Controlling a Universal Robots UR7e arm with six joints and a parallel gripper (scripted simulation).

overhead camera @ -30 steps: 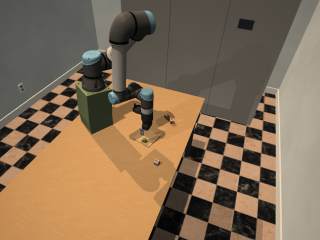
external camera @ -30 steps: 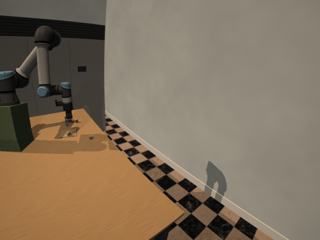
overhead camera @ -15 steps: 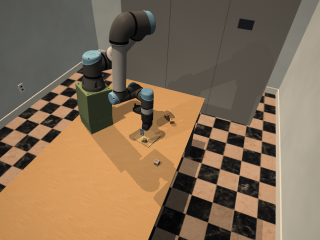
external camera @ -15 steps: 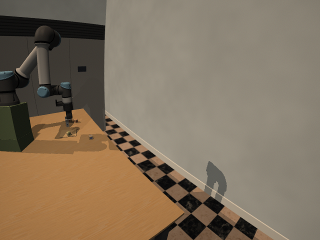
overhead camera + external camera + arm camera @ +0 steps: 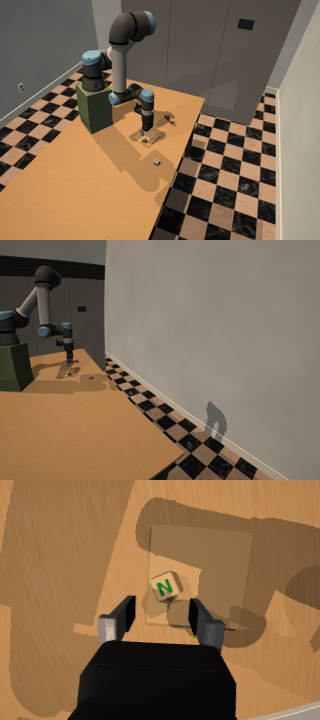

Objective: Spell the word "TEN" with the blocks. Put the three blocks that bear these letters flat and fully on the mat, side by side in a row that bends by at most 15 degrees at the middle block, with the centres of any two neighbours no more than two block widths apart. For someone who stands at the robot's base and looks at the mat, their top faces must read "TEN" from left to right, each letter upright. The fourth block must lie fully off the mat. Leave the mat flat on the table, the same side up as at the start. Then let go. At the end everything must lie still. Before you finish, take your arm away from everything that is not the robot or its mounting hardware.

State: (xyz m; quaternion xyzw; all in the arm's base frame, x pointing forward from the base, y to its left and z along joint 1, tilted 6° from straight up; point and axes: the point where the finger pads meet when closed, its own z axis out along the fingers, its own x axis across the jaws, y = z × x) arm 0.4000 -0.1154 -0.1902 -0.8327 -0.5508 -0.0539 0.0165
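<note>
Wooden table (image 5: 85, 186) (image 5: 77, 415): mat (image 5: 152, 142) (image 5: 72, 376) (image 5: 225, 575) bearing green-N block (image 5: 143, 140) (image 5: 68, 373) (image 5: 165, 586); pincer (image 5: 145, 132) (image 5: 68, 365) (image 5: 162, 608) above, fingers wide apart, nothing between.

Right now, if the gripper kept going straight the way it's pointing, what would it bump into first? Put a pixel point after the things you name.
Probably the N block (image 5: 143, 140) (image 5: 68, 373) (image 5: 165, 586) below the gripper (image 5: 144, 133) (image 5: 68, 364) (image 5: 162, 608), though depth is unclear.
</note>
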